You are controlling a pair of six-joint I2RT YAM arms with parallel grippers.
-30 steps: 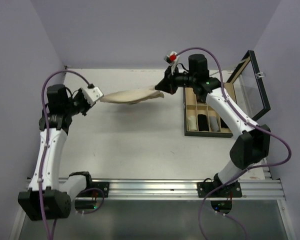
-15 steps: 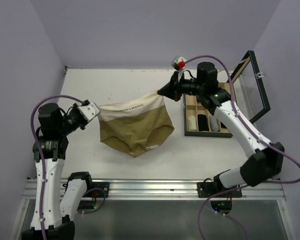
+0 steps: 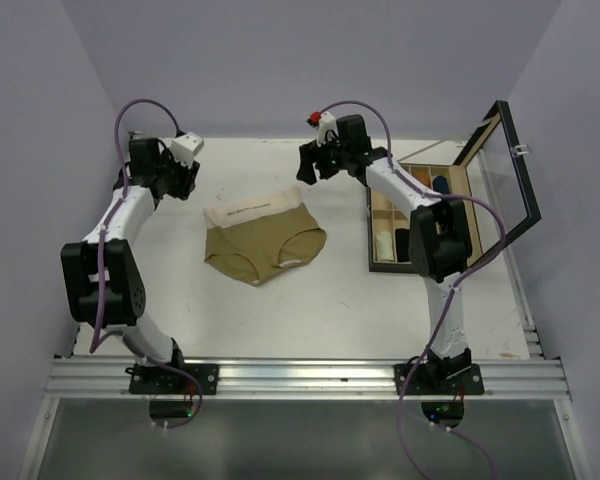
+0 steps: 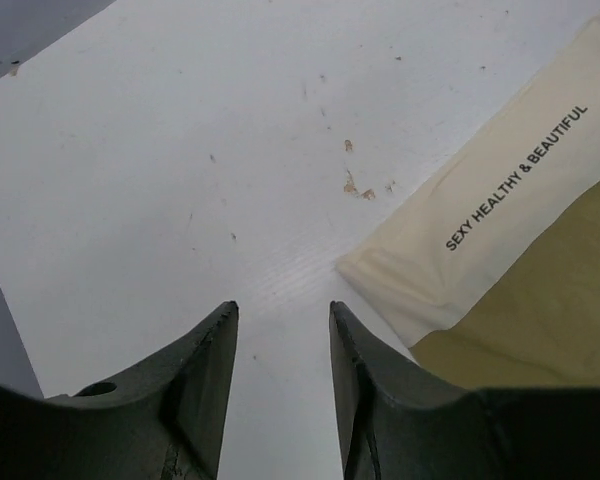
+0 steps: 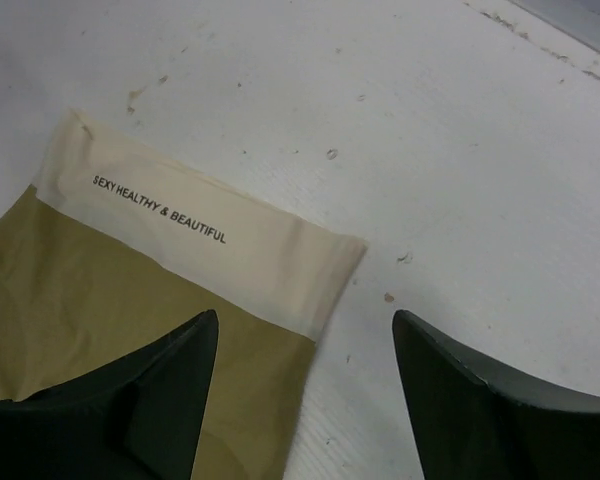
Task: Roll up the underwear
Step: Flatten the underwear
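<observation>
The olive-tan underwear (image 3: pixel 268 243) lies flat on the white table with its cream waistband (image 3: pixel 254 210) toward the far side. The waistband carries black lettering (image 4: pixel 515 180). My left gripper (image 3: pixel 190 183) hovers just past the waistband's left corner, and the left wrist view shows it (image 4: pixel 280 312) open over bare table. My right gripper (image 3: pixel 308 173) hangs beyond the waistband's right corner (image 5: pixel 330 255). The right wrist view shows it (image 5: pixel 305 318) wide open above that corner, holding nothing. The cloth's olive part (image 5: pixel 90 310) lies under its left finger.
A dark compartment box (image 3: pixel 378 268) stands at the right with its glass lid (image 3: pixel 508 170) propped open and rolled items in some cells. The right arm reaches over the box. Purple walls close in the table on three sides. Small brown specks (image 4: pixel 355 185) mark the tabletop.
Both grippers let go of the waistband they held stretched in the air. The underwear now lies flat on the table, and both arms have swung back to the far side.
</observation>
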